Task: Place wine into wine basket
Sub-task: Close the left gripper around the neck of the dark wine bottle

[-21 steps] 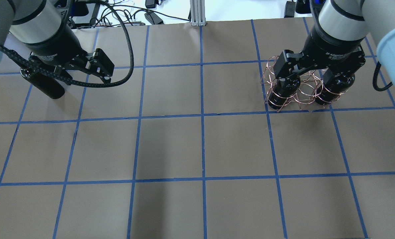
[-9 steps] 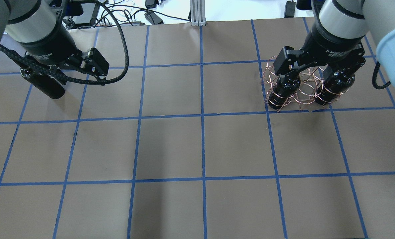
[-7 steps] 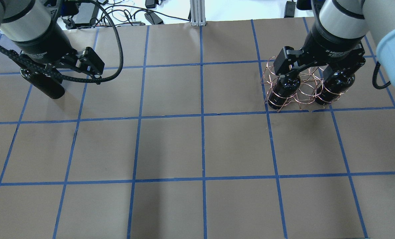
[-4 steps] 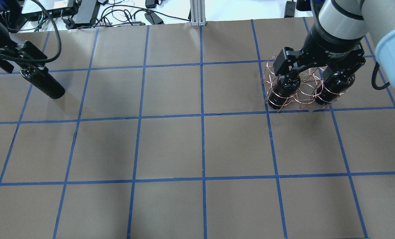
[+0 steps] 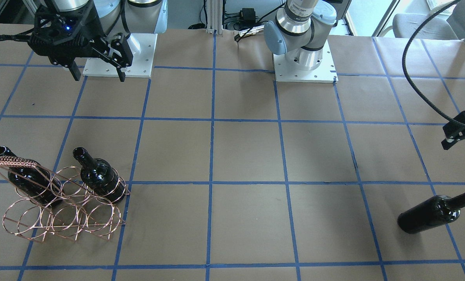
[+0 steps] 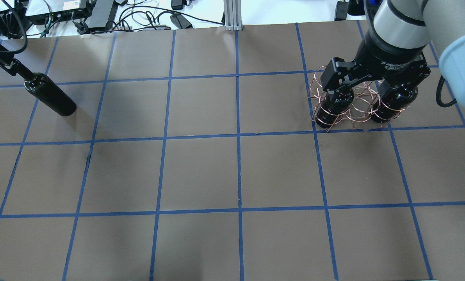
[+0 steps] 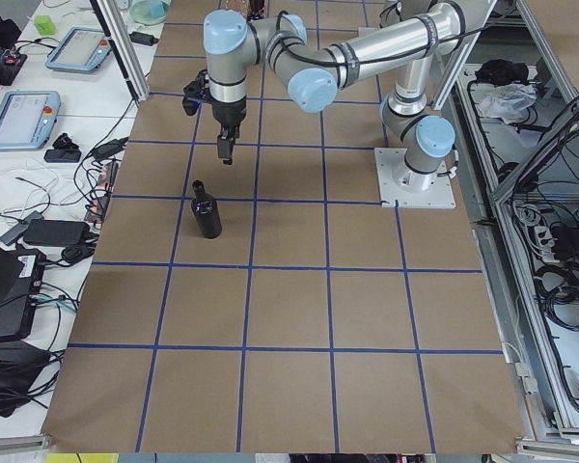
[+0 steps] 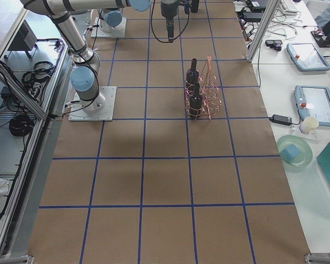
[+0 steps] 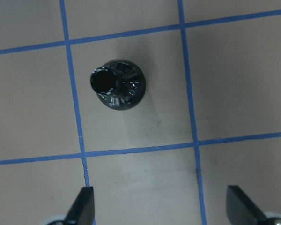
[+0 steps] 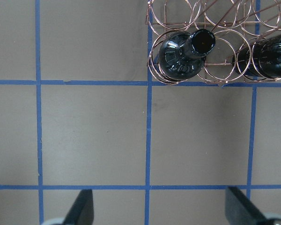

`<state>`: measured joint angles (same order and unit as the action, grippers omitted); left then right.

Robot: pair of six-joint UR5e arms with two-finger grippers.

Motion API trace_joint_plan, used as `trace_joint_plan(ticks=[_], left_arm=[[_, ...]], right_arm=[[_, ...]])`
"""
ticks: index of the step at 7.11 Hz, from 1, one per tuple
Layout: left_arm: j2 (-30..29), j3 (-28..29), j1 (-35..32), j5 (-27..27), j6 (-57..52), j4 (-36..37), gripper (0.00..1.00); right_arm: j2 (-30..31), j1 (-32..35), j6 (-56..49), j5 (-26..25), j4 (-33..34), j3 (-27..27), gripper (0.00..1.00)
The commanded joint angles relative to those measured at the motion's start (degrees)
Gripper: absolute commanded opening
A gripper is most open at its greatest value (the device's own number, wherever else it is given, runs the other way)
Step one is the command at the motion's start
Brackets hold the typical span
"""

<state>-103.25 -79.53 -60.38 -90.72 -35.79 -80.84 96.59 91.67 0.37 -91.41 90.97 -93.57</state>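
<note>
Our left claw [image 9: 159,201] hangs wide open, empty, above the upright wine [image 9: 116,84]; its neck points up, offset from the gap; our right claw [image 5: 98,75], also open and empty, sits far off.

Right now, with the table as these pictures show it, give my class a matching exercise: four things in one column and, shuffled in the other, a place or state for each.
Column A
1. wine
2. wine basket
3. left fingers
4. right fingers

Column B
a. holds two other bottles
b. open, looking down on a lone bottle's mouth
c. open, looking down on bottles that sit in copper rings
d. stands upright by itself, outside any rack

Pairs: 1-d; 2-a; 3-b; 4-c
</note>
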Motion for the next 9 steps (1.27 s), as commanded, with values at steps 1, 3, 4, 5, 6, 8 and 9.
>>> trace_joint_plan(ticks=[1,3,4,5,6,8,9], left_arm=[[-5.7,1.4,1.1,-0.1,-0.9,5.1,1.0],[-7.7,2.2,1.1,3.1,-0.1,6.7,1.0],[-9.1,2.5,1.0,3.4,-0.1,8.1,1.0],[-10.3,2.7,1.0,3.8,0.7,9.8,1.0],[-11.6,3.4,1.0,3.9,0.7,10.5,1.0],[-12.8,4.6,1.0,4.0,0.8,11.0,0.84],[-13.0,4.6,1.0,5.4,2.2,11.1,0.83]], right_arm=[[0.0,0.0,0.0,0.1,0.0,0.0,1.0],[0.0,0.0,0.0,0.1,0.0,0.0,1.0],[0.0,0.0,0.1,0.2,0.0,0.0,1.0],[0.0,0.0,0.1,0.1,-0.1,0.0,1.0],[0.0,0.0,0.1,0.2,0.0,0.0,1.0],[0.0,0.0,0.1,0.1,0.0,0.0,1.0],[0.0,0.0,0.1,0.0,0.0,0.0,1.0]])
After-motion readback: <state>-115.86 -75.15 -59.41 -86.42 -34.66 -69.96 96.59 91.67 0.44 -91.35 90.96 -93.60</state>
